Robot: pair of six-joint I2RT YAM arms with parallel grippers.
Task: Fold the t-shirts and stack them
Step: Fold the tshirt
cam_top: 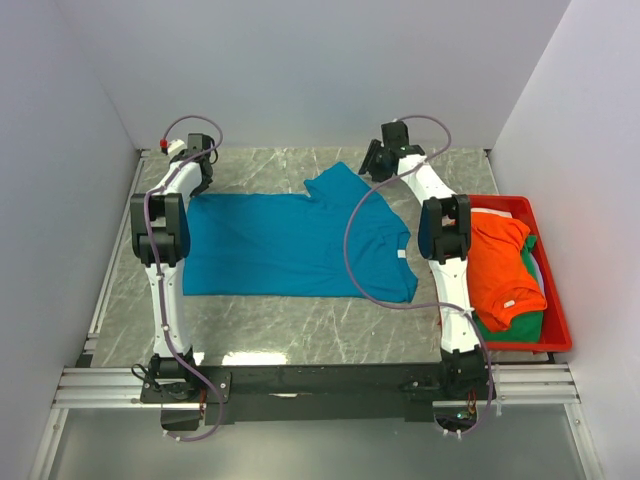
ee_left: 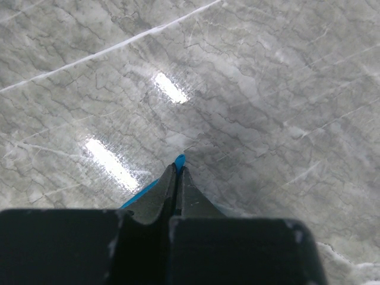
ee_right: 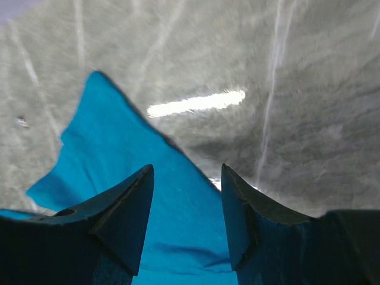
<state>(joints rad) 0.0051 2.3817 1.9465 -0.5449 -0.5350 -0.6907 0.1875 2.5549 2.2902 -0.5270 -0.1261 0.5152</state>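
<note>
A teal-blue t-shirt [cam_top: 290, 245] lies spread flat across the marble table, its white neck label at the right. My left gripper [cam_top: 203, 165] is at the shirt's far left corner, shut on a pinch of teal cloth [ee_left: 179, 160] that shows between its tips [ee_left: 178, 172]. My right gripper [cam_top: 372, 160] is open just above the shirt's far right sleeve [ee_right: 148, 196], its jaws apart over the sleeve's edge. An orange t-shirt [cam_top: 505, 270] lies on a green one [cam_top: 520, 322] in the bin. A white one shows as a sliver [cam_top: 538, 268].
A red plastic bin [cam_top: 556, 325] stands at the right edge of the table, beside the right arm. Grey walls close in the table at the back and both sides. Bare marble [cam_top: 300, 345] runs along the near edge in front of the shirt.
</note>
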